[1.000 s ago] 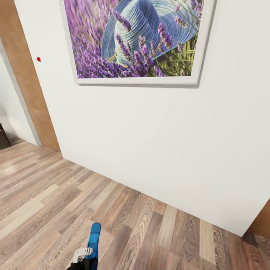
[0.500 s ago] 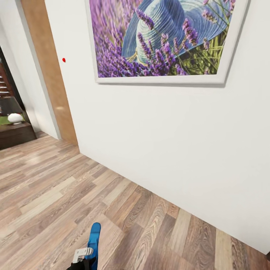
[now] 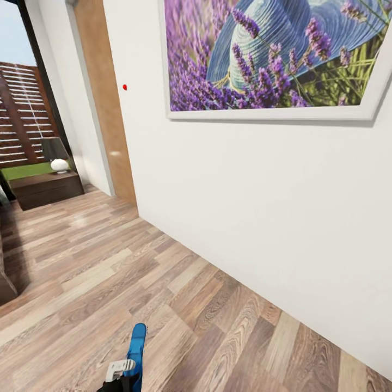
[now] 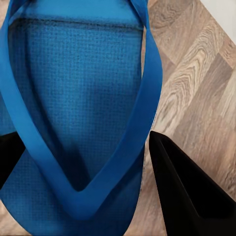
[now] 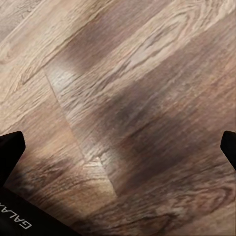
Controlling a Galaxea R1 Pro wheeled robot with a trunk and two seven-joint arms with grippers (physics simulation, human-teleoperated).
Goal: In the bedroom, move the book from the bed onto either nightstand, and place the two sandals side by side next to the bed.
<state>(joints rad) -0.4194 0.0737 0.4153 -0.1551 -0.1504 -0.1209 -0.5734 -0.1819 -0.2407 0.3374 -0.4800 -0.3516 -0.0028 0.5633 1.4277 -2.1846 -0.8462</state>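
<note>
Looking down at a wood-plank floor (image 3: 109, 283) running up to a plain white wall (image 3: 261, 218), with a big framed lavender-and-hat picture (image 3: 277, 54) hanging on it and a tiny red dot (image 3: 125, 87) just beside the frame. Showing a wooden door frame (image 3: 106, 109) past the wall's edge, and beyond that a nightstand (image 3: 46, 188) carrying a lamp (image 3: 57, 155) with a dark shade and white round base, well apart from the robot. Catching a slatted fence and a bit of grass through the glass behind it. Poking up at the bottom edge of the head view: one blue sandal (image 3: 136, 348), standing on edge, clamped in the left gripper (image 3: 122, 375). Getting the close-up from the left wrist: sandal sole and V-strap (image 4: 83, 123) sitting between the two black fingers (image 4: 187, 191), which are pressing in on it, floor underneath. Getting just bare planks (image 5: 128, 108) from the right wrist, with the right gripper (image 5: 118, 142) fingertips spread wide at the frame's opposite edges, holding nothing.
</note>
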